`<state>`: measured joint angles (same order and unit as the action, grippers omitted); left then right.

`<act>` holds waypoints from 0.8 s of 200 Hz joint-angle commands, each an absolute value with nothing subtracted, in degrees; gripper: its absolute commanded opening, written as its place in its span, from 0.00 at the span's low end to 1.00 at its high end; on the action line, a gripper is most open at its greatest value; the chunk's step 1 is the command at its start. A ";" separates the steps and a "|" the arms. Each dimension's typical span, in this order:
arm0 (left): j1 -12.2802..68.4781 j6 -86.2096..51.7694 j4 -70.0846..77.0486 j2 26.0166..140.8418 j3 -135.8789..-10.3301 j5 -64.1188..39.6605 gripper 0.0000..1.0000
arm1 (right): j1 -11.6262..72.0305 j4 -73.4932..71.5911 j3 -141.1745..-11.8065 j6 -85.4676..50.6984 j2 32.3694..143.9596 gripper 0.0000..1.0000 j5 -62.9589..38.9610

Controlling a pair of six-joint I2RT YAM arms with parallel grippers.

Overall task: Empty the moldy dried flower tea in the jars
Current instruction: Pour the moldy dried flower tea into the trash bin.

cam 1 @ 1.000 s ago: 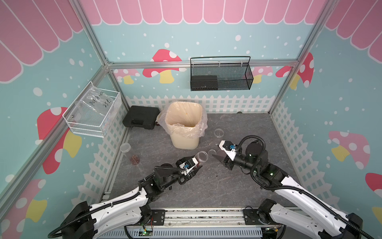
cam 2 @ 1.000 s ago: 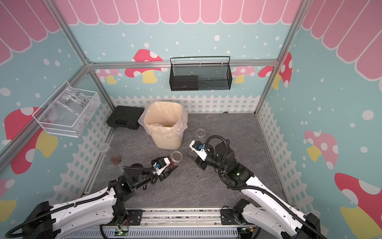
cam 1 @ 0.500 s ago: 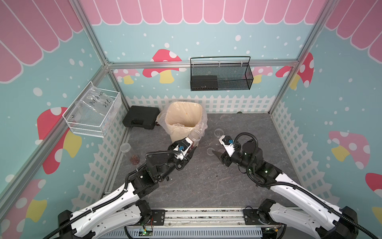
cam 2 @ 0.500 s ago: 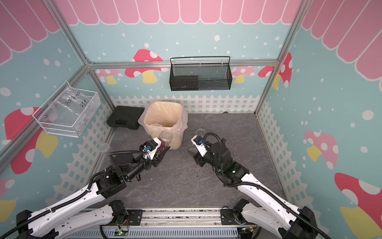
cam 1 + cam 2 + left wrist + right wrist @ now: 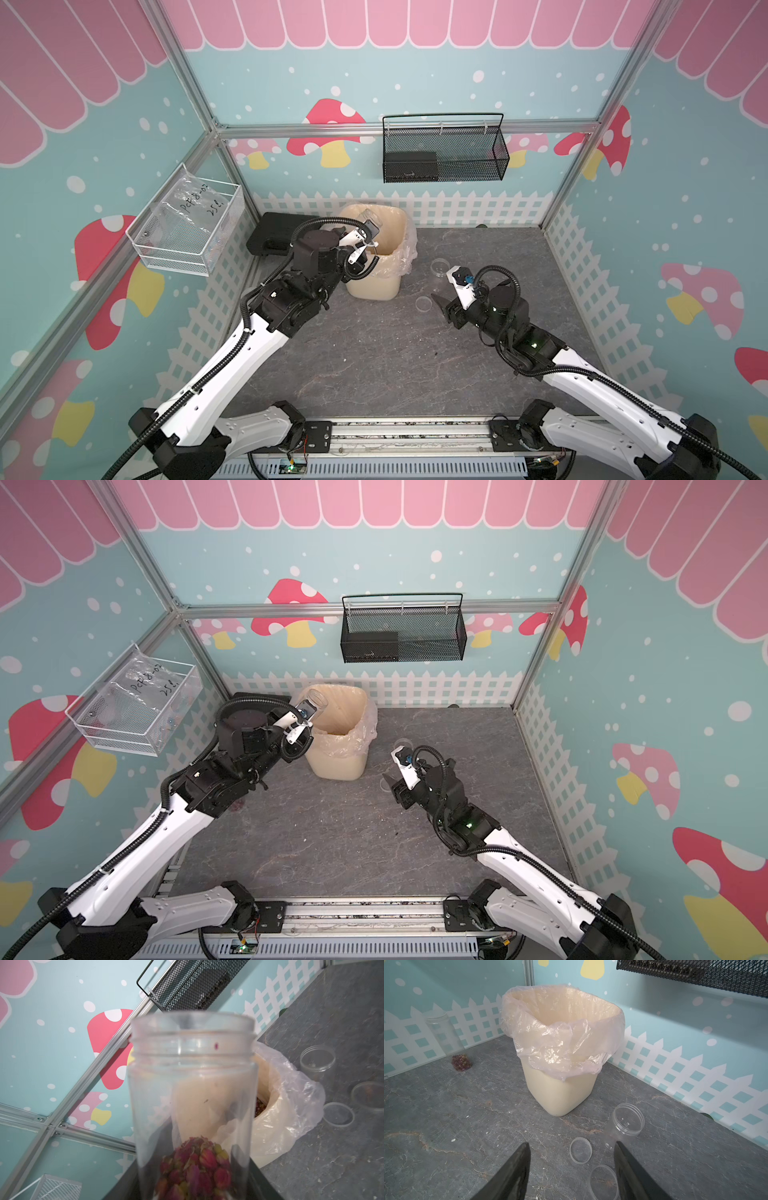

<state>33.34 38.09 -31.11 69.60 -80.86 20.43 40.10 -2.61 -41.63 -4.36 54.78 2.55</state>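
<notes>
As the left arm reached over it, the cream waste bin (image 5: 374, 289) served as the fixed mark. The left gripper (image 5: 361, 241) hung above the bin's rim on the left-arm side. Its jaws were closed round the base end of the held jar (image 5: 193, 1084), which had its lid off. The right gripper (image 5: 571, 1167) sat low in front of the bin toward the right-arm side, jaws spread wide with nothing between them, well apart from the held jar.

Key relation: the held jar's long axis ran from the left jaws out over the bin's opening, mouth leading. The tea (image 5: 195, 1172) sat packed at the base end, none near the mouth. Judged: the mouth was not yet low enough, so the coming move was a further tip of the wrist, the left arm's job alone.

The open jar (image 5: 627, 1124), empty, stood beside the bin on the right-arm side. The third jar (image 5: 442, 1030), its lid on, stood beyond the bin's opposite side. Two lids (image 5: 580, 1153) lay on the table (image 5: 446, 1115) just ahead of the right jaws. A clump (image 5: 462, 1064) of tea lay inside the third jar, at its bottom.

Change over the last second: the left gripper and jar had been low in front of the bin, close to the right gripper, and were now lifted to the rim. The right gripper kept roughly its place.
</notes>
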 commanded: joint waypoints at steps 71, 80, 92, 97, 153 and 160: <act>29.37 69.02 -36.92 85.69 -94.30 30.29 0.00 | 39.90 -4.57 -38.11 -8.54 53.38 0.73 -1.85; 29.20 72.45 -36.72 87.10 -95.06 31.67 0.00 | 39.90 -4.56 -37.76 -8.85 52.98 0.73 -2.48; 29.03 77.16 -35.26 88.79 -95.10 34.19 0.00 | 39.90 -4.55 -37.15 -9.09 52.53 0.73 -3.07; 28.93 78.93 -34.50 89.53 -95.10 35.09 0.00 | 39.90 -4.57 -36.89 -9.05 52.28 0.73 -3.23; 28.05 91.95 -29.50 93.44 -97.23 37.03 0.00 | 39.90 -4.44 -34.64 -8.95 49.17 0.73 -3.08; 27.96 92.77 -29.30 93.83 -98.03 37.25 0.00 | 39.91 -4.48 -34.48 -9.00 48.99 0.73 -3.10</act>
